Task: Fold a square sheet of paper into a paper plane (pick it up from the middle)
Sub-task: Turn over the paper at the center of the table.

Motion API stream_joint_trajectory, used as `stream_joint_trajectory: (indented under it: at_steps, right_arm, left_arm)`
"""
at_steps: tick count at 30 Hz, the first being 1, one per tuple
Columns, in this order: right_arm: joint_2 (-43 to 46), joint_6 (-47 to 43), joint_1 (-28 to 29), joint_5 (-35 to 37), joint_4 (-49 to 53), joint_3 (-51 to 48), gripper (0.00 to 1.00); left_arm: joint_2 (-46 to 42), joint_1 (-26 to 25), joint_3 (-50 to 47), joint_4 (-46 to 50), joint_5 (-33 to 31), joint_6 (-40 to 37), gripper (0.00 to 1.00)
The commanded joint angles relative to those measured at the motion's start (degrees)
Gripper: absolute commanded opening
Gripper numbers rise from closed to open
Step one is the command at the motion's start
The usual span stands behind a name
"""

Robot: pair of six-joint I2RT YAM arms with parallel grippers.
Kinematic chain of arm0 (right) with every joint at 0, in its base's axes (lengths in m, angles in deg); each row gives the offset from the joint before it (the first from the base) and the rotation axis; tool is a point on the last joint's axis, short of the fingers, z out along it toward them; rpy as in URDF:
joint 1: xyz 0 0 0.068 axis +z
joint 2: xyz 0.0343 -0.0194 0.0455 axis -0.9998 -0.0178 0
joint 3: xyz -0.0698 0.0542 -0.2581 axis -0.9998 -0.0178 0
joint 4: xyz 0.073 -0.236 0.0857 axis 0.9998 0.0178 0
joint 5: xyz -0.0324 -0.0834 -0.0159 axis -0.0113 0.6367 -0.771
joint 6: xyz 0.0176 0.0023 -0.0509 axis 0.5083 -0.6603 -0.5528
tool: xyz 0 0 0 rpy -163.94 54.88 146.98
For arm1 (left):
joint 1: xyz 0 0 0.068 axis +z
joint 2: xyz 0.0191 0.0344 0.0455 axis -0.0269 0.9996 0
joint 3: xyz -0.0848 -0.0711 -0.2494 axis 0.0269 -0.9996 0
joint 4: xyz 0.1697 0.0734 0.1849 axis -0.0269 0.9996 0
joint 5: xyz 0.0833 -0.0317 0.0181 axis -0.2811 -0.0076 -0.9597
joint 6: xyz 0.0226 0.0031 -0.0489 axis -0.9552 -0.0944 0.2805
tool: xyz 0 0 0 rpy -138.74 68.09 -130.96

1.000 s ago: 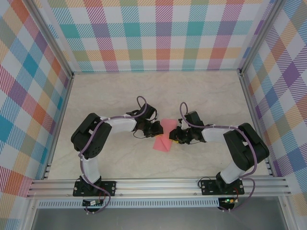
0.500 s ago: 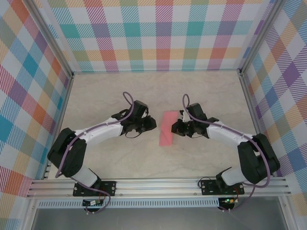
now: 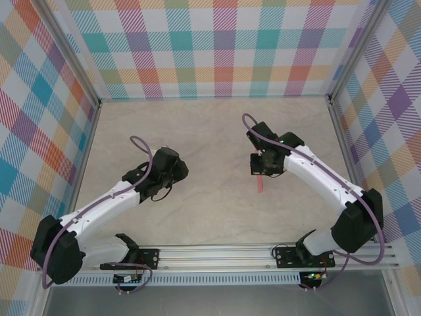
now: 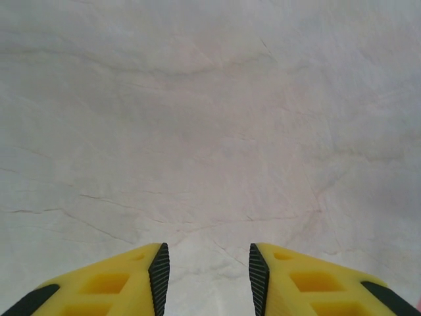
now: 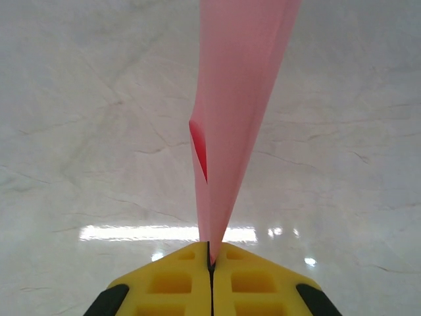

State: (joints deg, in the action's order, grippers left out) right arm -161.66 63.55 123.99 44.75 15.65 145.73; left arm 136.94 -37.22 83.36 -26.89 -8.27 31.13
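Observation:
The salmon-pink sheet of paper (image 5: 237, 99), folded into a narrow creased shape, hangs off the table with its middle pinched in my right gripper (image 5: 211, 253), which is shut on it. From above, the paper (image 3: 260, 183) shows edge-on as a thin pink strip just below the right gripper (image 3: 264, 166), right of the table's middle. My left gripper (image 4: 209, 263) is open over bare table with nothing between its ribbed pads (image 4: 160, 273). In the top view the left gripper (image 3: 172, 170) sits left of centre, well apart from the paper.
The pale marbled table (image 3: 217, 125) is walled by checked panels at the back and both sides (image 3: 217, 46). An aluminium rail (image 3: 217, 255) with both arm bases runs along the near edge.
The right arm lifted the folded paper off the table and carried it back and right. The left arm pulled away to the left and its jaws opened.

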Motion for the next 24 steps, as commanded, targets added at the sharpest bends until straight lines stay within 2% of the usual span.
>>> stream_joint_trajectory:
  at_steps: [1, 6, 14, 19, 22, 24]
  right_arm:
    - [-5.17, -0.33, 2.38, 4.36, 8.43, 2.22, 0.06]
    - [-14.65, 1.08, 6.16, 3.39, 9.05, 6.27, 0.07]
    - [-30.77, 2.95, 13.43, 1.97, 12.01, 18.96, 0.11]
    - [-35.34, 3.6, 15.68, -0.7, 11.4, 23.66, 0.22]
    - [-35.59, 2.99, 15.86, -5.69, 8.03, 23.82, 0.29]
    - [-34.43, 2.81, 15.93, -9.32, 4.55, 22.79, 0.31]
  left_arm:
    - [-3.27, 0.79, -1.56, 3.71, -6.95, 3.25, 0.41]
    - [-6.62, 0.92, -2.77, 6.08, -10.03, 4.92, 0.42]
    - [-9.23, 1.05, -3.61, 7.0, -10.67, 5.21, 0.45]
    - [-9.59, 1.32, -3.93, 7.08, -10.07, 4.9, 0.46]
    - [-9.72, 1.49, -4.63, 6.26, -9.46, 4.81, 0.46]
    - [-9.6, 1.67, -4.96, 5.48, -8.68, 4.55, 0.47]
